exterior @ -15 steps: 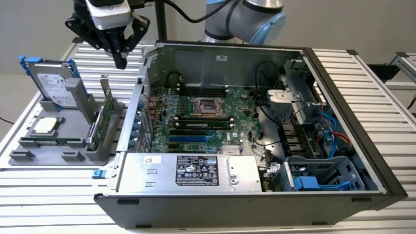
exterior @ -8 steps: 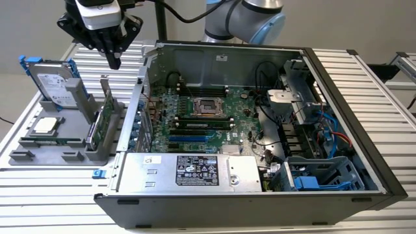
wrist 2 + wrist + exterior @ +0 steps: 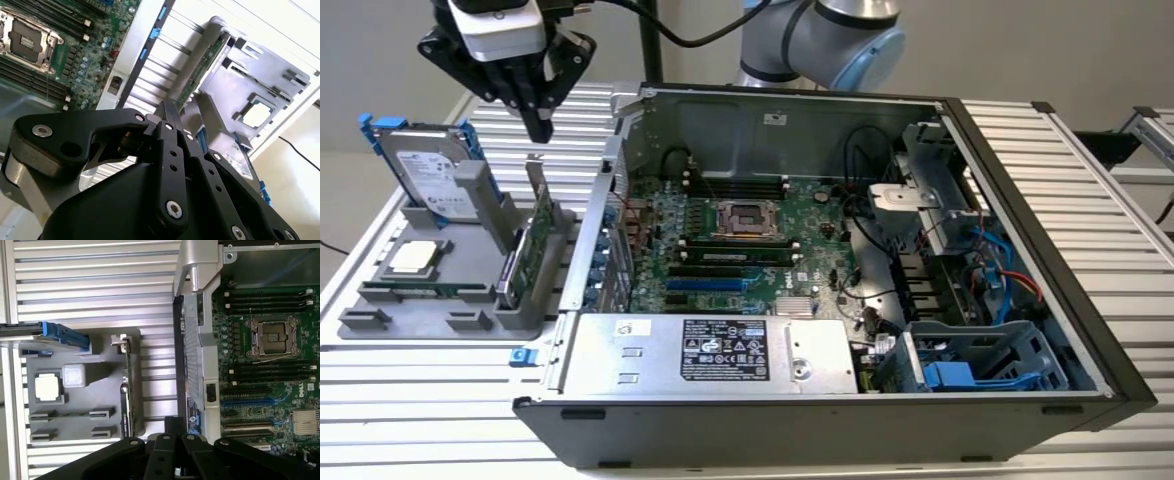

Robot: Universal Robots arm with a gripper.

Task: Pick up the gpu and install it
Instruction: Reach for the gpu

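The gripper (image 3: 538, 128), black fingers pressed together on nothing, hangs above the grey tray (image 3: 400, 300), clear of the gpu (image 3: 531, 250). The gpu stands on edge in the tray's side toward the computer case (image 3: 1067, 200), a thin green board with a silver bracket rising at one end. The exterior view gives the card's height and the upright hard drive (image 3: 434, 175) at the tray's far end, while in the first wrist view the gpu (image 3: 128, 390) is a narrow green line beside a square processor (image 3: 48, 387) lying flat in the tray.
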